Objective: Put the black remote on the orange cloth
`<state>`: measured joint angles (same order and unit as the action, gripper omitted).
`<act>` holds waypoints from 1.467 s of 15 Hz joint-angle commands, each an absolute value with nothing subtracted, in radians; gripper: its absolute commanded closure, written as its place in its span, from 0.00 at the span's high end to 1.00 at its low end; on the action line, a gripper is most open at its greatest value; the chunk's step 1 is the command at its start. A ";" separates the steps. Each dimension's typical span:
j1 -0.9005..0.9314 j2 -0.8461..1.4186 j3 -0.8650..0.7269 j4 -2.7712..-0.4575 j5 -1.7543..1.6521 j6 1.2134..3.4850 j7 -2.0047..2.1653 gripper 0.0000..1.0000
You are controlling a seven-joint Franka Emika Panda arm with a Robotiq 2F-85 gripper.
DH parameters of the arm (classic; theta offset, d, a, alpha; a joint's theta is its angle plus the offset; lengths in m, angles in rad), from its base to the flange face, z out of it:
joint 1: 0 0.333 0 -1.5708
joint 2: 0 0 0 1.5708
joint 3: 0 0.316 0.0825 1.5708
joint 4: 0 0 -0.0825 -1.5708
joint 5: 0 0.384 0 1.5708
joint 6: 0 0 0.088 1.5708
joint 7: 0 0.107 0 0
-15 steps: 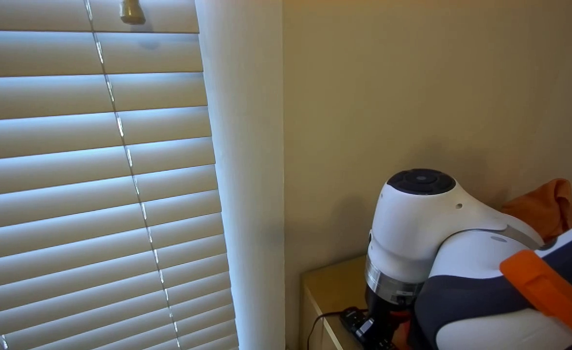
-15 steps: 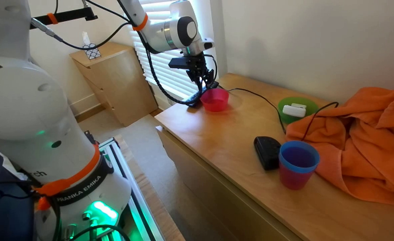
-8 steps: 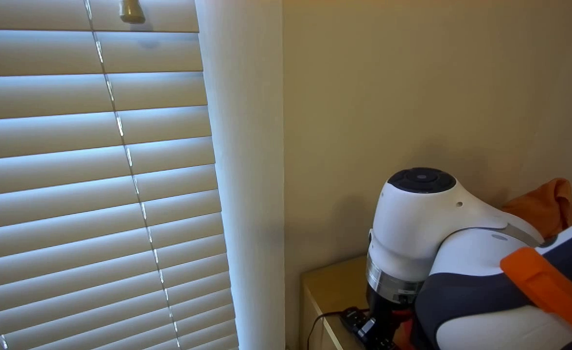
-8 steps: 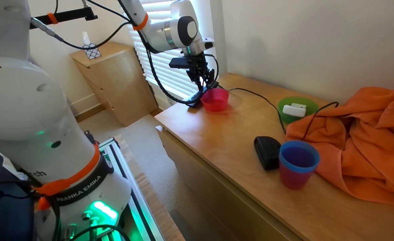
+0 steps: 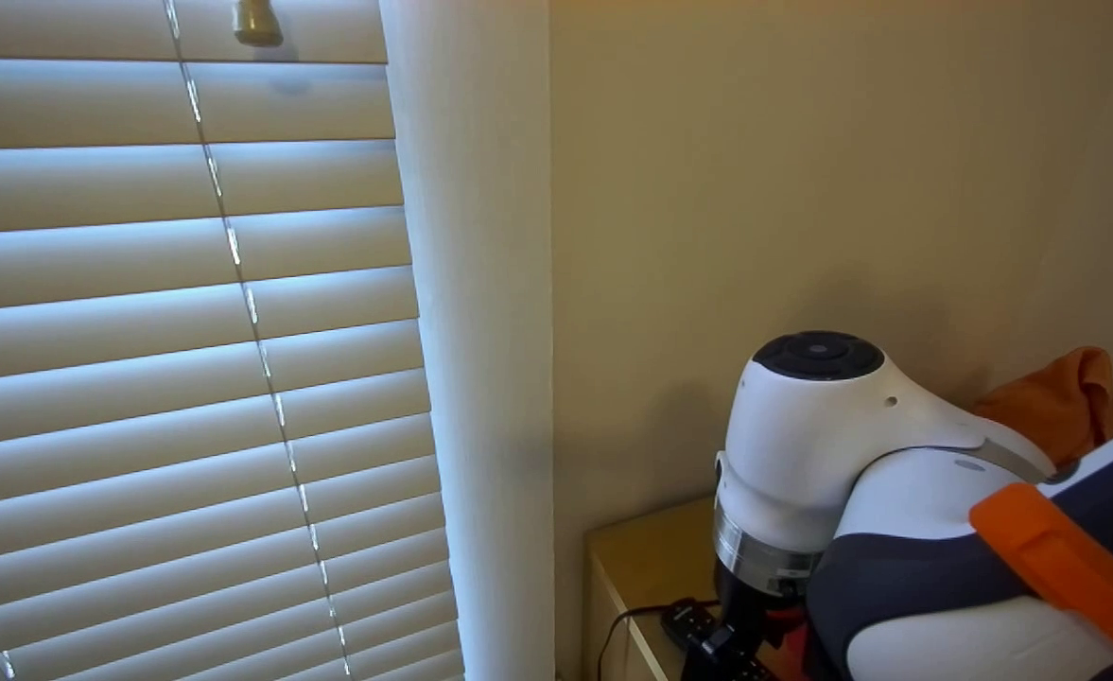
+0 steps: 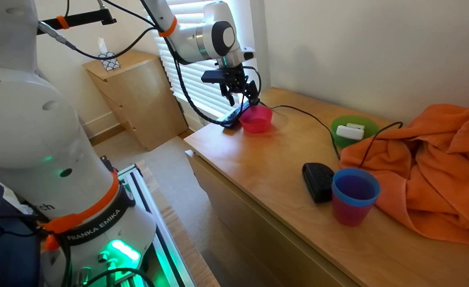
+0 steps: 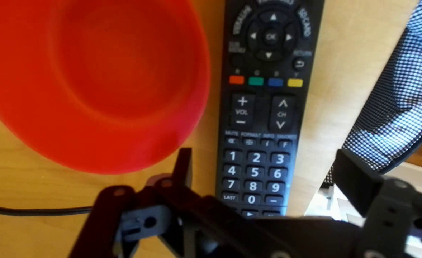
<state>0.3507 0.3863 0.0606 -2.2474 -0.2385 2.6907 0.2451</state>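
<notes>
The black remote (image 7: pixel 264 89) lies on the wooden top, just beside a red cup, its number keys facing up in the wrist view. In an exterior view the remote (image 6: pixel 233 116) shows partly behind a hanging cable and the cup. My gripper (image 7: pixel 262 163) is open above the keypad end, one finger (image 7: pixel 185 166) on each side of the remote, with gaps between. Nothing is gripped. The remote's lower end is hidden by the gripper's body. Far off along the same top, the orange cloth (image 6: pixel 437 171) lies crumpled against the wall; part of the cloth (image 5: pixel 1052 402) shows behind the arm.
The red cup (image 7: pixel 124 79) stands close by one finger. The top's edge runs near the other finger, with a dark mesh item (image 7: pixel 390 107) beyond it. Toward the cloth are a black case (image 6: pixel 318 181), a blue-rimmed cup (image 6: pixel 356 197), a green dish (image 6: pixel 338 137) and a black cord.
The gripper's fingers, close together about a second ago, have spread apart. The arm has barely shifted. The remote and the cloth appear to be in the same places.
</notes>
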 commanded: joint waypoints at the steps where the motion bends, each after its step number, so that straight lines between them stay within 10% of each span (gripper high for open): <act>1: 0.326 0.433 0.093 -2.217 -0.215 2.668 0.191 1.00; 9: 0.289 0.405 0.099 -2.234 -0.200 2.675 0.138 0.31; 17: -0.123 0.290 0.478 -2.275 0.181 2.617 -0.393 0.30; 22: -0.103 0.218 0.219 -2.227 0.193 2.528 -0.335 0.30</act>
